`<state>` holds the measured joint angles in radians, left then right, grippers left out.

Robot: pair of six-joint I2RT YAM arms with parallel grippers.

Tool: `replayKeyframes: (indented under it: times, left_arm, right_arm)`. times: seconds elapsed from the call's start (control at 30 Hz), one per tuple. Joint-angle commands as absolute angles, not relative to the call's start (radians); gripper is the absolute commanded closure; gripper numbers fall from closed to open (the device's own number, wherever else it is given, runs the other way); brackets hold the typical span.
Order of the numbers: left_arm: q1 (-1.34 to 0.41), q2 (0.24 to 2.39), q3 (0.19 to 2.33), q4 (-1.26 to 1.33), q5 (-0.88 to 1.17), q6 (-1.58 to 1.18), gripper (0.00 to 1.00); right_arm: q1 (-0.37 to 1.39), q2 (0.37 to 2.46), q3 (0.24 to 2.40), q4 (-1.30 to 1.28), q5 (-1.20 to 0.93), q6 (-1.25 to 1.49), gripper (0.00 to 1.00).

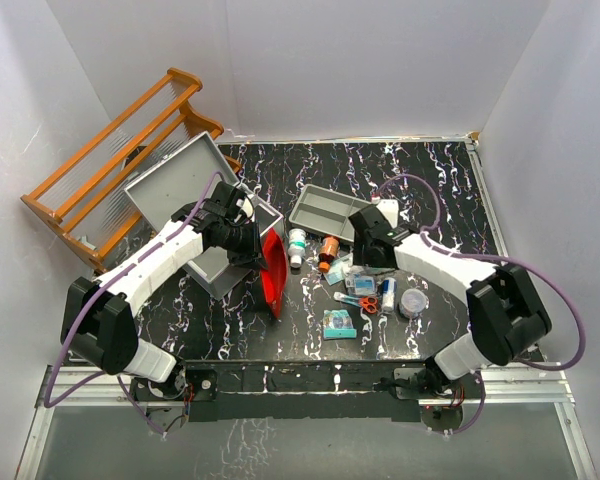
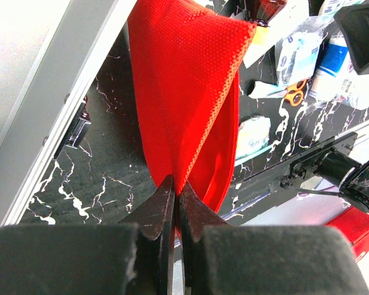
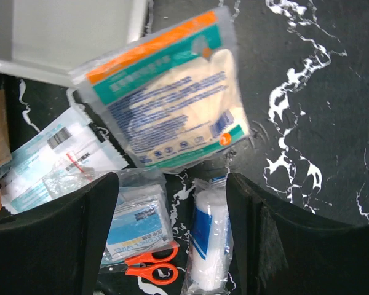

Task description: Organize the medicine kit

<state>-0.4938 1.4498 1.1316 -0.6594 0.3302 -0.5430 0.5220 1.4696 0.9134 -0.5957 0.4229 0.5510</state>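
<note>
While the left jaws pinch shut on the red pouch (image 2: 184, 92), the open medicine kit (image 1: 175, 182) sits just beside them | right jaws wide open, holding nothing, scissors (image 3: 150, 265) and packets (image 3: 166, 104) right below | looks early: most things lie loose on the tabletop (image 1: 450, 190).

1. Top view: bright, even overhead light is washing the white walls (image 1: 380, 60); shadows are falling soft.
2. Left wrist view: red pouch (image 2: 184, 92) is oversaturating; left hand (image 2: 174, 190) is blurring up close.
3. Right wrist view: plastic packet (image 3: 166, 98) is catching mild glare; right hand (image 3: 172, 184) is reading near-black, little detail.
</note>
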Motion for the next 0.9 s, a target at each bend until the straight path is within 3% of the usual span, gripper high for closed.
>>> replayKeyframes:
  times: [0.0, 0.2, 0.57, 0.77, 0.87]
  left_arm:
    - [-0.495, 1.456, 1.146, -0.660, 0.360, -0.546, 1.00]
    - [-0.495, 1.452, 1.134, -0.661, 0.356, -0.542, 1.00]
    - [-0.495, 1.453, 1.123, -0.647, 0.363, -0.546, 1.00]
    - [-0.495, 1.459, 1.127, -0.645, 0.364, -0.542, 1.00]
    - [-0.495, 1.462, 1.127, -0.644, 0.363, -0.543, 1.00]
  right_arm:
    - [0.602, 1.536, 1.010, -0.556, 0.576, 0.484, 0.31]
    - [0.670, 1.695, 1.098, -0.619, 0.773, 0.528, 0.33]
    - [0.715, 1.840, 1.098, -0.600, 0.948, 0.575, 0.44]
    - [0.724, 1.897, 1.087, -0.561, 1.007, 0.574, 0.54]
    - [0.732, 1.899, 1.078, -0.536, 1.016, 0.562, 0.64]
